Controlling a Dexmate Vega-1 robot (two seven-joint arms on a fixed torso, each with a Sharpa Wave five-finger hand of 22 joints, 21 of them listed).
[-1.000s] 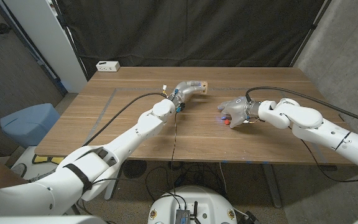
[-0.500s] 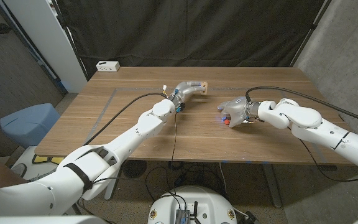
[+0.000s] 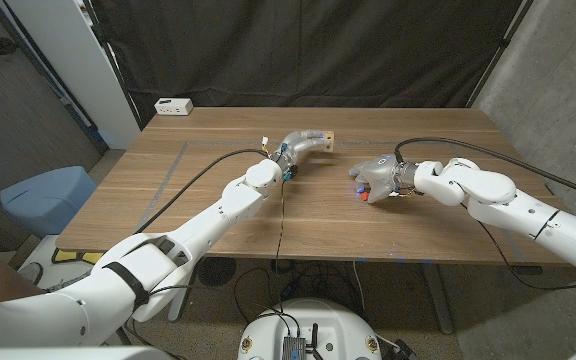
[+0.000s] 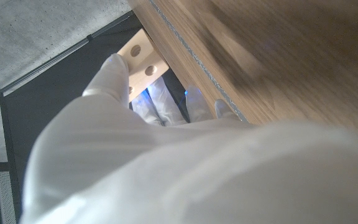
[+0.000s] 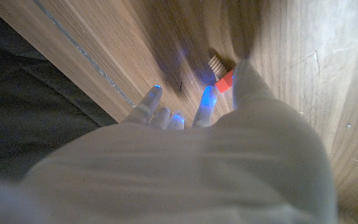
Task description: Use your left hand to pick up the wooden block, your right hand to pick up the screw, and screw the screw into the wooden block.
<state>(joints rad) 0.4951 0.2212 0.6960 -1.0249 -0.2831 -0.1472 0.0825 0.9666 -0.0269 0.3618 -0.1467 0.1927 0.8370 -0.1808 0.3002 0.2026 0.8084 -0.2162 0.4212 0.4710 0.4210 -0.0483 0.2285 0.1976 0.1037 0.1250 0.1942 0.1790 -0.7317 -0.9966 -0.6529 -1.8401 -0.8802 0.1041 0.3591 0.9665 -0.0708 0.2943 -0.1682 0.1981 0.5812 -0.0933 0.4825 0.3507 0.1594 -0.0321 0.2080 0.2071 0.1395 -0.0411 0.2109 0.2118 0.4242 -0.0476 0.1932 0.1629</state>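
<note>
The left hand [image 3: 304, 141] reaches to the far middle of the bench [image 3: 208, 205] and is wrapped round the wooden block [image 3: 326, 138]; in the left wrist view its fingers [image 4: 114, 71] curl behind the pale block [image 4: 143, 59], whose face shows two drilled holes, so I judge it gripped, and it is held up off the bench. The right hand [image 3: 373, 180] sits well apart from it, on the robot's right and nearer the robot. At its fingertips is the screw [image 3: 365, 197], red-headed; the right wrist view shows the red head and pale ridged shank [image 5: 219, 70] just beside the thumb tip [image 5: 244, 71], touching or nearly so. Whether the hand has it pinched or only pressed cannot be told. The block is held up the bench and to the left of the screw, so the screw, once held, must travel that way, shank lined up with a hole
</note>
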